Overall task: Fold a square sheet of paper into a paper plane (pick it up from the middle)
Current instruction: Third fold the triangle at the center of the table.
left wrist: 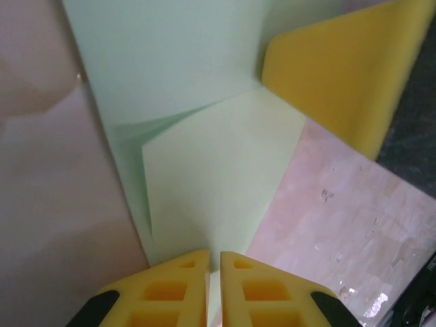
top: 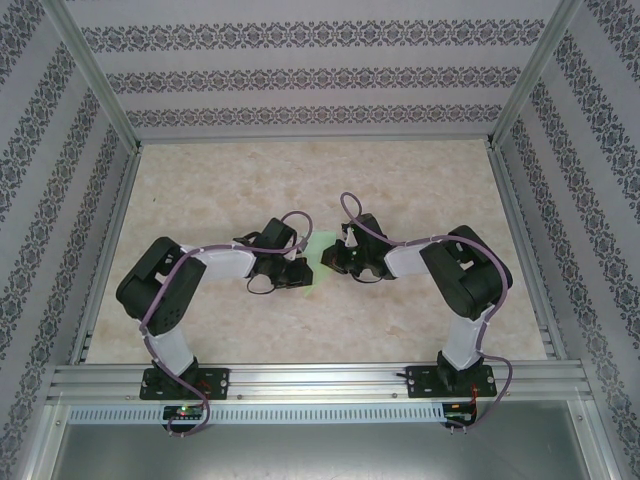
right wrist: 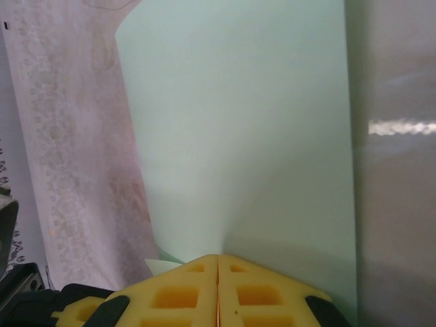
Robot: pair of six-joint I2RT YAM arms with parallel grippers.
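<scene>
1. Beige marbled tabletop (top: 420, 190), enclosed by striped floral wallpaper panels (top: 300, 80) set in aluminium framing (top: 320, 382)
2. Partly folded square sheet of paper (top: 321, 244) sits mid-table, between the two arms
3. Left gripper (left wrist: 213, 256) nearly closed, pinching the sheet's edge
4. Right gripper (right wrist: 218, 257) clamped tight on the sheet

Pale mint-green paper sheet (left wrist: 204, 184), partly folded, angled flap over larger panel, at table (top: 200, 180) centre

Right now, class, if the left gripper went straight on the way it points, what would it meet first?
The folded green sheet of paper. It lies directly ahead of the left gripper, with its near edge apparently between the fingertips, so the way is not free. Depth beyond the paper is unclear.
</scene>
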